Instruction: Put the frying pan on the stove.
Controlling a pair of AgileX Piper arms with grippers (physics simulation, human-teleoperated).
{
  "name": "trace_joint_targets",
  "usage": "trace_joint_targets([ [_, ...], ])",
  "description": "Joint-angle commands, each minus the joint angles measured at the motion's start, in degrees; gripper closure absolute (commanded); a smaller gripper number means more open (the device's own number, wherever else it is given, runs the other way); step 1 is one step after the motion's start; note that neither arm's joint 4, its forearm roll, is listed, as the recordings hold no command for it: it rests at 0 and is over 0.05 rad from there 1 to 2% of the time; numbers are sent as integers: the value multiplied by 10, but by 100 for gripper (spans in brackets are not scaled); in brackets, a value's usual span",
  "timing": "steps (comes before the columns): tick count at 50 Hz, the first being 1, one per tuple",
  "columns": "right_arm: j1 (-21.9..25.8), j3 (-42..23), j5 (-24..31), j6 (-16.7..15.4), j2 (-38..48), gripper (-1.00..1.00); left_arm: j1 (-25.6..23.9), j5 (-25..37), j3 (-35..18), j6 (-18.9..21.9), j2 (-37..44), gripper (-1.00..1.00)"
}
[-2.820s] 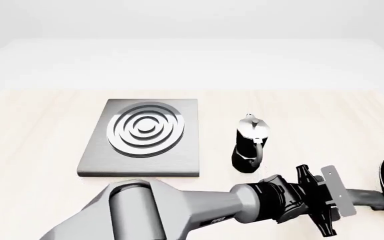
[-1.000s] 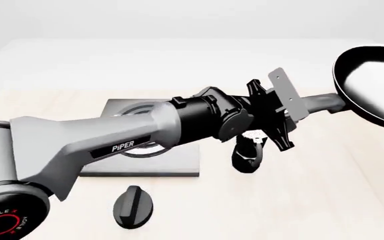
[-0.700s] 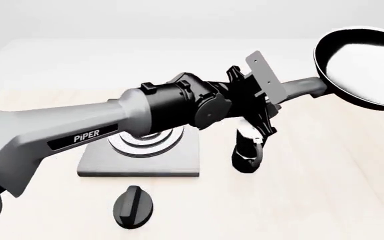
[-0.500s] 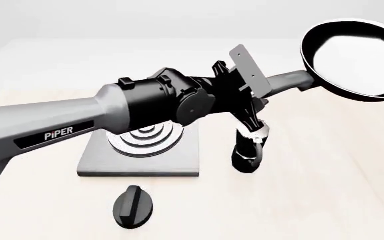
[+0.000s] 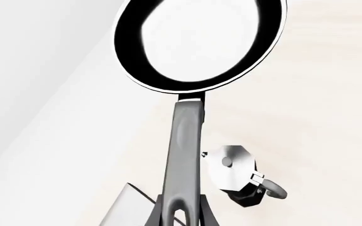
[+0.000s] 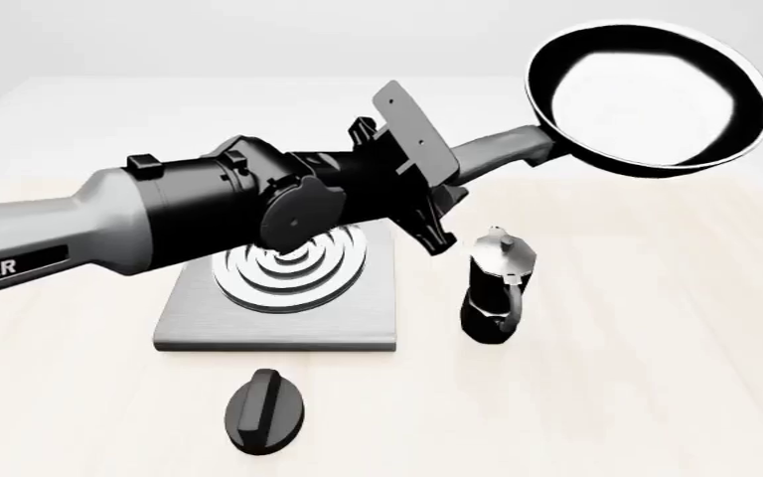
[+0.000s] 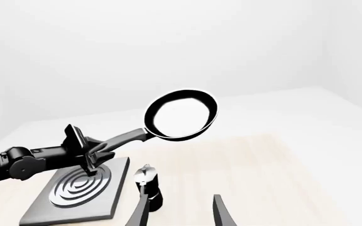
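The left arm reaches forward above the flat grey metal stove (image 6: 282, 298), jaws clamping the round black frying pan's (image 6: 647, 94) long handle; right jaws spread wide.

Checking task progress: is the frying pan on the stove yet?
No. The frying pan is airborne, held by the left gripper, right of the stove.

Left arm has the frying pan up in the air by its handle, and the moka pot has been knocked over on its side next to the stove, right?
Not quite. The left gripper does hold the frying pan aloft by its handle, but the moka pot stands upright beside the stove, not knocked over. The front view shows it, lid on top.
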Motion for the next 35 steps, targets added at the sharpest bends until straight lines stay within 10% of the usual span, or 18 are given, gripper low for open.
trace_joint_targets([
  [1,3,4,0,-8,0,-100,21,-20,37,-14,-58,100],
  [35,3,3,0,-14,0,-100,97,-51,198,-33,-174,100],
])
